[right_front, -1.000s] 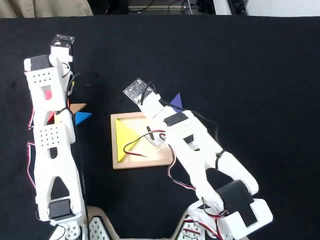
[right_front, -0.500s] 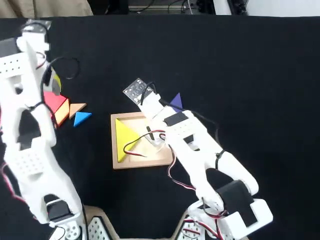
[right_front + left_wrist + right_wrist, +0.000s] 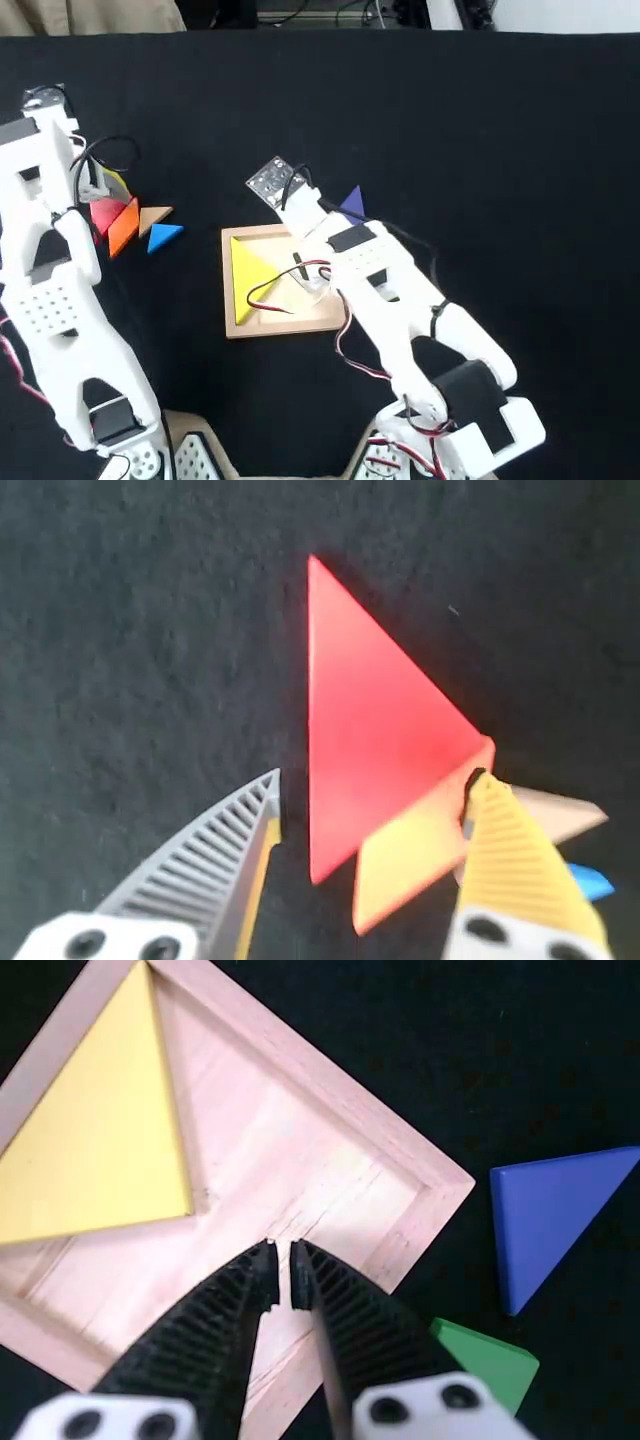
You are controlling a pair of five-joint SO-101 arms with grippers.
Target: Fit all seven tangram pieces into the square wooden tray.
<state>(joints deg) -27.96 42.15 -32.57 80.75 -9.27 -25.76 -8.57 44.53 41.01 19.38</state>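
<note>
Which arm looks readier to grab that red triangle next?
Left, probably. Its open gripper hangs right over the red triangle. The right gripper is shut above the wooden tray, away from that piece.

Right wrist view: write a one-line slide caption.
Right gripper, shut, over the wooden tray holding one yellow triangle; blue triangle and green piece lie outside.

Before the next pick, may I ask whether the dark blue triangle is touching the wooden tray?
Apart: the right wrist view shows black cloth between the dark blue triangle and the tray.
</note>
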